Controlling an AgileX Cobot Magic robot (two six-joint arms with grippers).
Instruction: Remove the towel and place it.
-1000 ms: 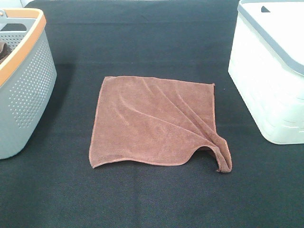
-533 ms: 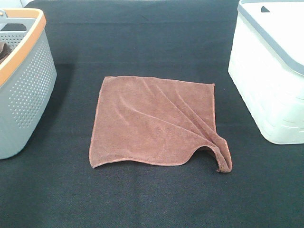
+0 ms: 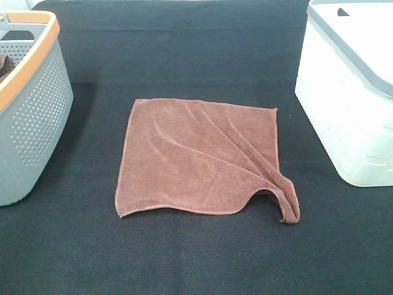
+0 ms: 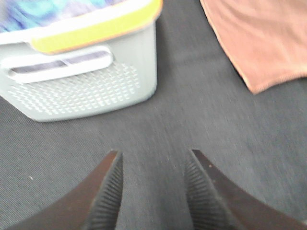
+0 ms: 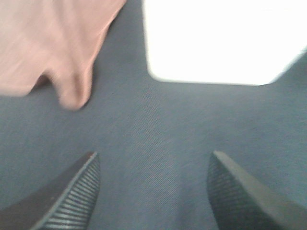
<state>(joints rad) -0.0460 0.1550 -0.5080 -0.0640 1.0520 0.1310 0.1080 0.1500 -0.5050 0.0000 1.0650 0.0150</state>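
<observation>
The main risk from here, as I judge it, is a bad pinch on the square rust-brown microfibre towel (image 3: 199, 157): it lies flat on the black woven table cover (image 3: 184, 55), so fingers closing on a flat edge could slide over the pile and take nothing, or catch the cover beneath; the safest target looks like the raised, folded corner nearest the white plastic bin with the grey rim (image 3: 350, 92); a one-corner lift could also let the cloth swing and drag against the grey perforated basket with the orange rim (image 3: 34, 117).

The towel sits mid-table, between basket and bin, well apart from both; it is spread nearly flat with soft diagonal creases, a stitched hem around it, and one near corner bunched into a small hump; no tag shows.

The left gripper (image 4: 153, 191) hangs over bare cover near the basket, its ribbed fingers parted and holding nothing; the right gripper (image 5: 153, 191) hangs near the humped corner, fingers spread wide, also unladen; both wrist views are blurred.
</observation>
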